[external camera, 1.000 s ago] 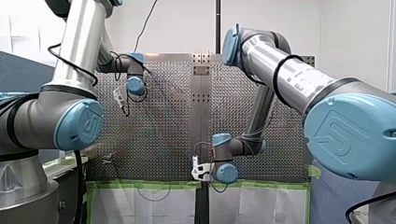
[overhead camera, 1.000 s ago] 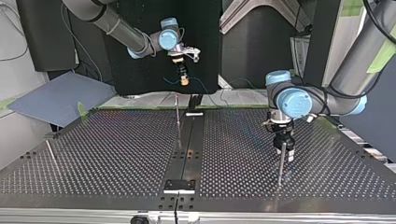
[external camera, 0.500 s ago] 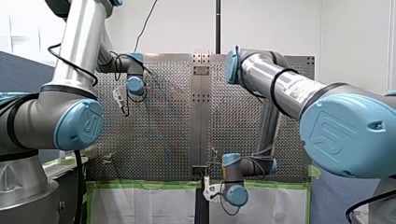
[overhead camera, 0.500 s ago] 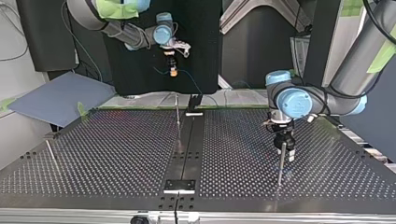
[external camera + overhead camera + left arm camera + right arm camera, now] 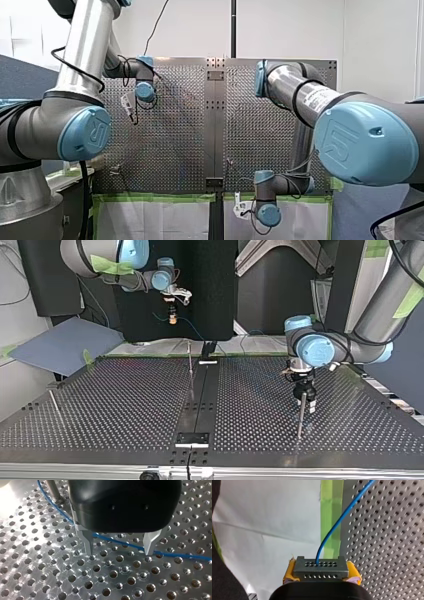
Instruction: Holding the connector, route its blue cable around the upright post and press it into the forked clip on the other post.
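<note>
Over the last second the right tool [image 5: 241, 210] has been carried, in the front view, from the middle of the worktop's [image 5: 170, 145] near edge further right and nearer. It is now held off that edge, above the white sheet [image 5: 262, 517]. The connector [image 5: 320, 567] is pinched between its yellow pads [image 5: 287, 576]. From it the blue cable [image 5: 337, 522] is led back over the green tape [image 5: 332, 517] onto the worktop. This pull is judged to be taking up slack ahead of the routing; the clip step is not yet done.

The left arm has not been moved. The left tool [image 5: 118, 552] is pointed straight down with its metal fingers spread and their tips at the worktop. The cable crosses the gap between them, near a thin post [image 5: 52, 490]. The right arm is stretched low, with its tool pointed downward.
</note>
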Tool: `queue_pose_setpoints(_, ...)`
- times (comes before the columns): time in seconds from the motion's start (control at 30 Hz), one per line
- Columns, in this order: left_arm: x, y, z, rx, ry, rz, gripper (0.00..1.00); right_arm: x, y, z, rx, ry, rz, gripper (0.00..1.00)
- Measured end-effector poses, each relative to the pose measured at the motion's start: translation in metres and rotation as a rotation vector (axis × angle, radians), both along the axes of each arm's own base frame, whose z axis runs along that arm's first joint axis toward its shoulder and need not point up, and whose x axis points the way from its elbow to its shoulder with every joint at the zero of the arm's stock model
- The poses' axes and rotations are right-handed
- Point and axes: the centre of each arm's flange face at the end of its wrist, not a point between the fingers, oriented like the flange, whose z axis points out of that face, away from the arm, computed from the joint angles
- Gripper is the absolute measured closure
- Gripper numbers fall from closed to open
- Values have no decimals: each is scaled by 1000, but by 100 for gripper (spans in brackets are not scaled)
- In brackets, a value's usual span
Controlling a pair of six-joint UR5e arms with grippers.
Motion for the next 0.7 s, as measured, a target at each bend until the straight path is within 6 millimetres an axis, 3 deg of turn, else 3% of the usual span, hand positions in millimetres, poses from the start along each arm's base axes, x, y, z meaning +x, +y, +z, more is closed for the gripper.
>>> queue_pose_setpoints(0.23,0,-1,0,0,2,-1,2,-15,0,-20,8,6,-20,100)
queue_pose_setpoints(0.7,-1,-1,-1,0,4,2,2,-20,7,-27,19,98,-2,100)
